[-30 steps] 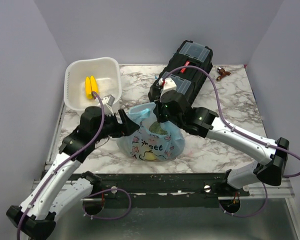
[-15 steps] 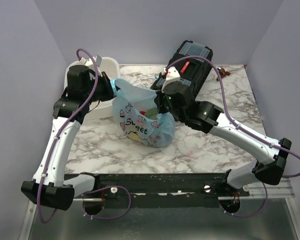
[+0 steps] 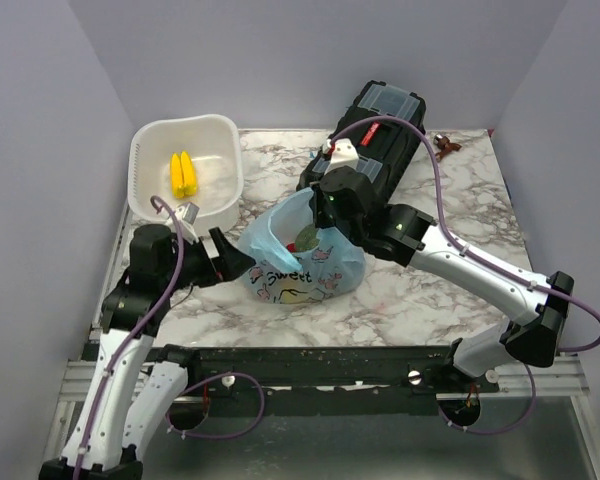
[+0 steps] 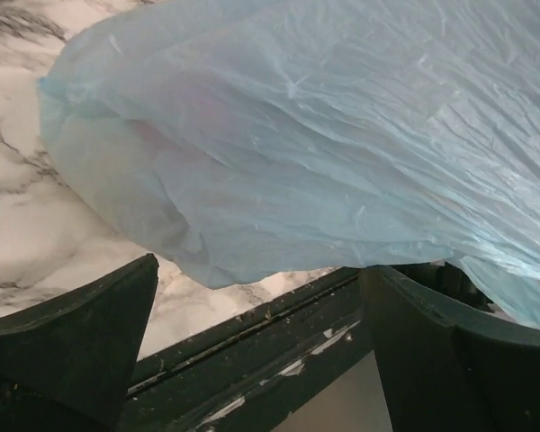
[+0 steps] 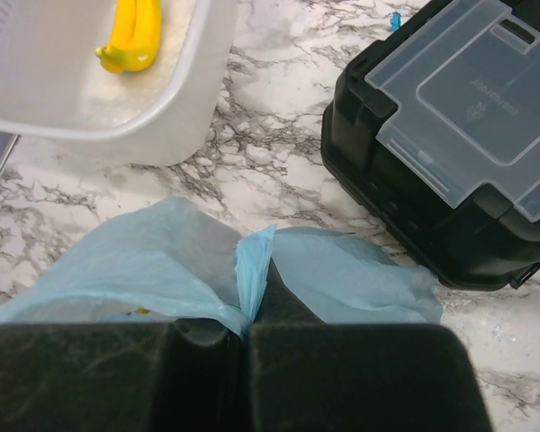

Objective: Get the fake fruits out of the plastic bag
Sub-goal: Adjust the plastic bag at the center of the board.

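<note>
The light-blue plastic bag (image 3: pixel 305 265) sits on the marble at centre front, its mouth pulled up. A small red fruit (image 3: pixel 305 238) shows inside the mouth, and a yellow shape (image 3: pixel 294 293) shows through the wall. My right gripper (image 3: pixel 320 213) is shut on a pinched fold of the bag's rim (image 5: pixel 254 265), its fingertips (image 5: pixel 198 360) pressed together. My left gripper (image 3: pixel 232 262) is open, high at the bag's left side. In the left wrist view the bag (image 4: pixel 297 135) hangs just beyond the spread fingers (image 4: pixel 81 333), apart from them.
A white tub (image 3: pixel 145 195) at the back left holds two yellow sticks (image 3: pixel 183 173). A black toolbox (image 3: pixel 380 125) lies right behind the bag. A small dark red-brown object (image 3: pixel 445 144) rests at the back right corner. The table's front rail (image 4: pixel 279 342) shows beyond my left gripper.
My left arm, by the tub half a second ago, has moved back to the bag's left side. The bag has shifted back toward the front. The right gripper keeps its hold.
</note>
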`<state>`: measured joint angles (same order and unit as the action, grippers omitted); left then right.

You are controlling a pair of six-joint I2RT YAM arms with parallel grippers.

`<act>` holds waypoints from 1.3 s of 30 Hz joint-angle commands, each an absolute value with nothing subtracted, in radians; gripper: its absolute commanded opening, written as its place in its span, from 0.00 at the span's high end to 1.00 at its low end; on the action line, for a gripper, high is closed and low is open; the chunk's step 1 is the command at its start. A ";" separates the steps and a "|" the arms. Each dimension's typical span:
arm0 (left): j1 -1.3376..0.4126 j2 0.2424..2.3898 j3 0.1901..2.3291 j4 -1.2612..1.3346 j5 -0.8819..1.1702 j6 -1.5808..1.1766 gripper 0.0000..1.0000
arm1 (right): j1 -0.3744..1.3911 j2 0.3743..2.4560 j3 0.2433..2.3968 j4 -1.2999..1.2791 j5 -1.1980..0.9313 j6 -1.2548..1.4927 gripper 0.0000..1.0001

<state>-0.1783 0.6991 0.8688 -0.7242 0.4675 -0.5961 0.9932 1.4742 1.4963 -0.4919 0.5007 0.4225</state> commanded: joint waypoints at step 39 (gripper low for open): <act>-1.221 1.072 1.417 -1.172 -0.917 -0.830 0.49 | 0.991 1.444 1.496 -0.528 0.501 0.526 0.99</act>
